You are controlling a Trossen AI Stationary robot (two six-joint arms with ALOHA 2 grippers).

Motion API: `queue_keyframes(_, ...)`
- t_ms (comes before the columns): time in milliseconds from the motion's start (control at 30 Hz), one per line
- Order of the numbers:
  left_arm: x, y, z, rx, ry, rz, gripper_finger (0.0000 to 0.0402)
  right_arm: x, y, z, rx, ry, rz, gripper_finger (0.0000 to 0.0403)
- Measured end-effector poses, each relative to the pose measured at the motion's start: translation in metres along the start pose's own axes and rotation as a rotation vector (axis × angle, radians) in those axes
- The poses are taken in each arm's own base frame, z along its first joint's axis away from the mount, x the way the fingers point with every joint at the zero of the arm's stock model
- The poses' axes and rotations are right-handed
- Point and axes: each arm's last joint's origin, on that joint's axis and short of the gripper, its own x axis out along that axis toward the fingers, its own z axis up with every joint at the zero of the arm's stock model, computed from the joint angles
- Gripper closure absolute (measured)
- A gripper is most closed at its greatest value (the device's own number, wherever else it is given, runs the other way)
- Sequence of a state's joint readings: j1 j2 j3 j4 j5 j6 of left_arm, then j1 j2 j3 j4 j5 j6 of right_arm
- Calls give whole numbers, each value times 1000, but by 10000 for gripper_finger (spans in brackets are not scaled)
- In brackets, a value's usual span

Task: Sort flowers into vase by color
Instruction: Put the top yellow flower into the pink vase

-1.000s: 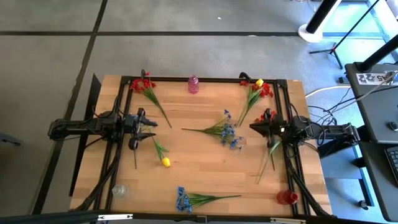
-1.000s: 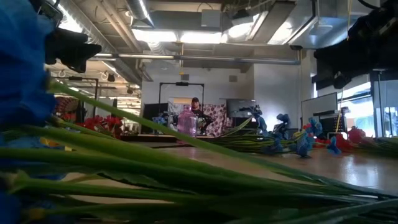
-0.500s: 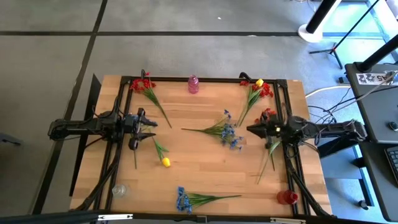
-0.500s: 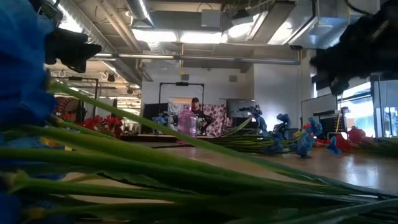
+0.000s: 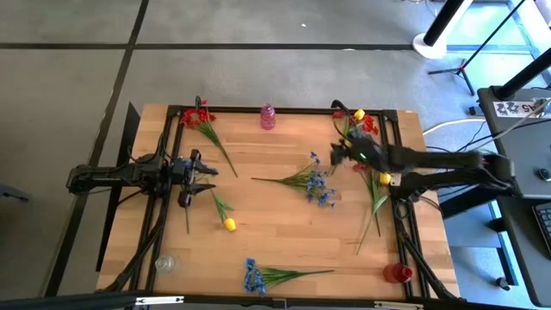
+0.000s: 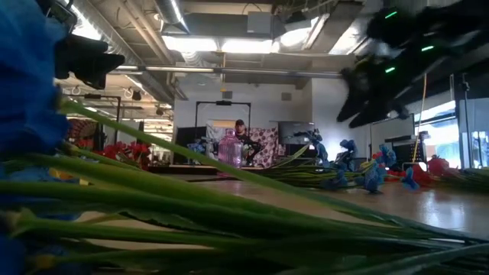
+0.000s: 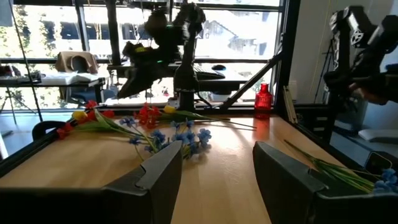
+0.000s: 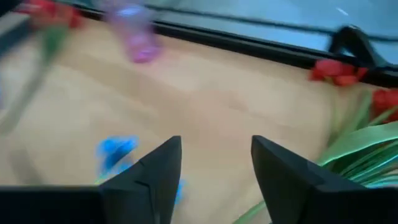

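Note:
Flowers lie loose on the wooden table: red ones [image 5: 198, 116] at the far left, red and yellow ones [image 5: 357, 125] at the far right, blue ones [image 5: 314, 182] in the middle, a yellow one [image 5: 228, 224] and blue ones [image 5: 258, 277] nearer. A pink vase [image 5: 268, 116] stands at the far edge, a red vase [image 5: 396, 273] at the near right and a clear one [image 5: 164, 263] at the near left. My right gripper [image 8: 214, 174] hangs open above the table, just right of the middle blue flowers, slanting down. My left gripper [image 7: 217, 168] waits open at the left, level.
A black frame [image 5: 284, 109] runs along the table's edges. Under my right arm lies a yellow flower [image 5: 383, 179] with a long green stem [image 5: 372, 215]. Bare wood lies between the middle blue flowers and the pink vase. A person stands in the room beyond the table.
My right gripper has swung out from the table's right edge toward the middle and the far edge, sinking a little and tipping to point down at the table. Most of this has happened in the last half second. No flower has moved.

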State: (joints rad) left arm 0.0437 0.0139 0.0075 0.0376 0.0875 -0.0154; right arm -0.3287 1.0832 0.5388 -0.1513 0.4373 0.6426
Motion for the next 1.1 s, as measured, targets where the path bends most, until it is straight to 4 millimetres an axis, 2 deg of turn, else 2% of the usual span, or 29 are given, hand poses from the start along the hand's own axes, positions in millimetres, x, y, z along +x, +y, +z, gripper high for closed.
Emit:
queue_keyframes(167,0,0,0,0,0,-1,209,55,-20,22,188,203,-181,209)
queue_keyframes(300,0,0,0,0,0,0,209,79,-37,28,329,290,-334,213)
queue_keyframes(567,0,0,0,0,0,0,209,86,-50,30,453,306,-481,213)
queue_keyframes(767,0,0,0,0,0,0,209,87,-53,31,520,289,-500,214)
queue_keyframes(967,0,0,0,0,0,0,209,100,-52,27,575,282,-478,216)
queue_keyframes(1100,0,0,0,0,0,0,209,107,-53,21,594,288,-513,240)
